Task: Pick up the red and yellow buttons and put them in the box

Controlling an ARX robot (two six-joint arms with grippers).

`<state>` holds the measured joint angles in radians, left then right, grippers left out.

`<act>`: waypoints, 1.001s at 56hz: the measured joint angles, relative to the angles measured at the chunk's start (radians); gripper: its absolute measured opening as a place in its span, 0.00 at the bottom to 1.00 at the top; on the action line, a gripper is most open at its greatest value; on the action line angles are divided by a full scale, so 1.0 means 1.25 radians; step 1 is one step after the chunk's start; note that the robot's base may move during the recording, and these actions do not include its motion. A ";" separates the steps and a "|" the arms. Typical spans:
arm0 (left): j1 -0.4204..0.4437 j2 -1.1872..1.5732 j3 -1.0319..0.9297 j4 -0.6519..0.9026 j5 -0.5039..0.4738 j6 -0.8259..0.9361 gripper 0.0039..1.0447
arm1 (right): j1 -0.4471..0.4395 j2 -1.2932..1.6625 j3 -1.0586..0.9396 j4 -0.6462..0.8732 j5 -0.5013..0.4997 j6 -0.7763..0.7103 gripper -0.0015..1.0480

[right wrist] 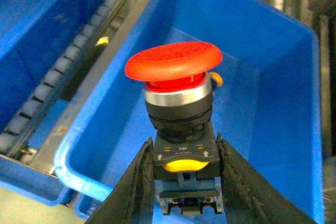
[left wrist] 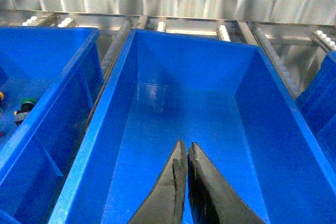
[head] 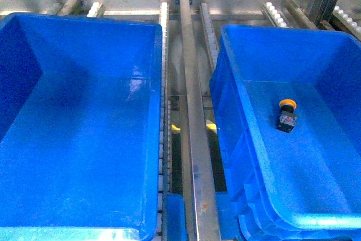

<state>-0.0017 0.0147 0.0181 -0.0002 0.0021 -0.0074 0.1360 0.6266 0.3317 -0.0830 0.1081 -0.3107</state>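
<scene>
**Over the right box: red button clamped in right gripper**

In the right gripper (right wrist: 181, 182), a red button (right wrist: 176, 108): wide red mushroom cap, silver collar, black body, a yellow tab under a "TOP" label with arrows. Both fingers (right wrist: 139, 192) press the body's sides, cap pointing away from the wrist. It hangs above the right box (right wrist: 294, 129), inside the rim line, floor visible beneath.

On that box's floor, a yellow button (head: 287, 114) lies on its side, orange-yellow cap toward the far wall, black body toward the near rim. It sits well apart from all four walls. In the right wrist view a bit of its yellow cap peeks from behind the red button's collar.

Box rim is thick and rolled; the near corner shows stacked rims, as if nested.

Left of the right box, past a metal roller rail (head: 192, 139), sits a second blue tote (head: 141, 139). The left gripper (left wrist: 186, 153) hangs over its floor, tips pressed together, holding nothing.

Further left of that tote, a third tote (left wrist: 52, 124) holds a green button (left wrist: 27, 103), partly hidden by the wall.
</scene>
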 joint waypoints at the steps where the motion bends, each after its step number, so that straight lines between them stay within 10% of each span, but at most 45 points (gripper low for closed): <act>1: 0.000 0.000 0.000 0.000 0.000 0.000 0.02 | 0.007 0.007 0.000 0.005 0.001 0.002 0.26; 11: 0.000 0.000 0.000 0.000 -0.002 -0.001 0.03 | 0.052 0.059 0.000 0.043 0.025 0.010 0.26; 30: 0.000 0.000 0.000 0.000 -0.002 0.000 0.59 | 0.076 0.092 -0.001 0.066 0.038 0.028 0.26; 43: 0.000 0.000 0.000 0.000 -0.002 0.001 0.94 | -0.033 0.182 0.009 0.138 -0.050 0.002 0.26; 56: 0.000 0.000 0.000 0.000 -0.002 0.002 0.86 | -0.206 0.553 0.211 0.319 -0.139 -0.029 0.26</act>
<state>-0.0017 0.0147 0.0181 -0.0002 0.0002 -0.0044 -0.1219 1.3178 0.5953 0.3161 -0.0650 -0.3473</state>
